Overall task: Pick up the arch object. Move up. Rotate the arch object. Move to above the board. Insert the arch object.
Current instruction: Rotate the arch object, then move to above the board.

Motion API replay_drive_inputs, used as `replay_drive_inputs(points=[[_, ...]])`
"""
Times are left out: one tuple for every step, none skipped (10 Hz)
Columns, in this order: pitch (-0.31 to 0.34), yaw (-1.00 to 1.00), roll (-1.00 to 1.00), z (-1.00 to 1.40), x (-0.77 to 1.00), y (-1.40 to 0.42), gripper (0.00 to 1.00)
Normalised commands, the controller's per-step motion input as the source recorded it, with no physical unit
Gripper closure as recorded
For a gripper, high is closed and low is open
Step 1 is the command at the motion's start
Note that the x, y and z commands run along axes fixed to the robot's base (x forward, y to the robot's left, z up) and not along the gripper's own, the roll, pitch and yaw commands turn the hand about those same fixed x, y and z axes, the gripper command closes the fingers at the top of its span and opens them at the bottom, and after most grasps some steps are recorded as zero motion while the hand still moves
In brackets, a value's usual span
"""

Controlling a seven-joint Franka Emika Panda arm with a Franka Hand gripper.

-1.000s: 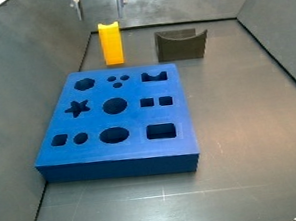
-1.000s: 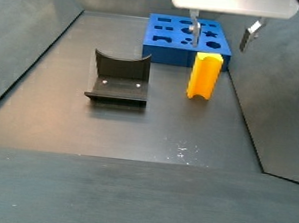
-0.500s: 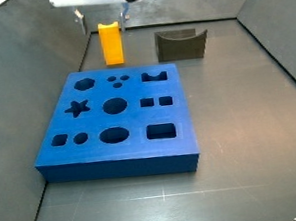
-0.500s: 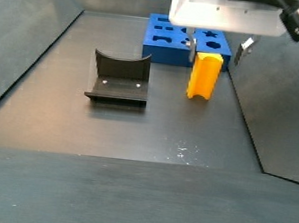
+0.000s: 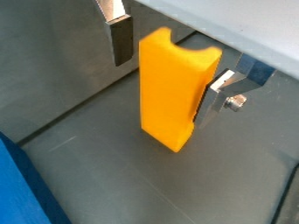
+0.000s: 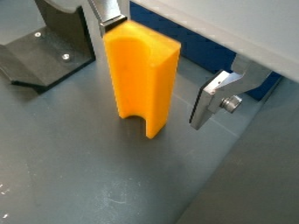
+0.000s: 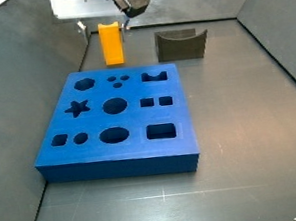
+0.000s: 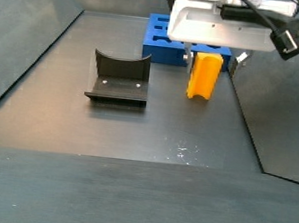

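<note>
Step in hand: picking up the arch object; nothing is lifted yet, judging by the block's base resting on the floor.
Arch object point(image 5: 176, 87): a tall yellow-orange block standing upright near the far edge of the floor, well apart from the board, its long axis vertical.
Gripper point(image 6: 146, 66): directly over the block, one finger on either side of its upper part in both wrist views.
Fingers point(image 5: 119, 39): spread wide; one plate lies against or nearly against a narrow face, and I cannot tell whether it touches; the opposite plate stands well clear of the other face.
Key relation: the block sits between the open fingers, so the closing stroke runs across its short width, not along its height.
Arm pose: wrist pointing straight down, seen above the block in a side view point(image 8: 214, 30).
Board point(image 7: 62, 162): blue slab with cut-outs, lying flat toward the near side of the floor.
Dark block point(image 8: 117, 78): beside the arch object, untouched.
</note>
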Motion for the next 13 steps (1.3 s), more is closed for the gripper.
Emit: replay_drive_inputs(points=[[0.000,0.00,0.00,0.00,0.00,0.00,1.00],[0.211,-0.23,0.16,1.00,0.27,-0.13,1.00],[0.223,-0.22,0.16,1.00,0.27,-0.13,1.00],[0.236,-0.19,0.17,1.00,0.26,-0.13,1.00],[0.184,-0.09,0.16,1.00,0.23,-0.11,1.00],[0.154,-0.05,0.15,1.00,0.22,-0.11,1.00],[0.111,-0.02,0.15,1.00,0.20,-0.10,1.00],[0.096,0.00,0.15,1.00,0.19,-0.10,1.00],[0.095,0.01,0.15,1.00,0.18,-0.09,1.00],[0.094,0.01,0.15,1.00,0.17,-0.09,1.00],[0.089,0.02,0.15,1.00,0.16,-0.08,1.00],[0.086,0.02,0.15,1.00,0.15,-0.08,1.00],[0.086,0.02,0.16,1.00,0.14,-0.08,1.00]])
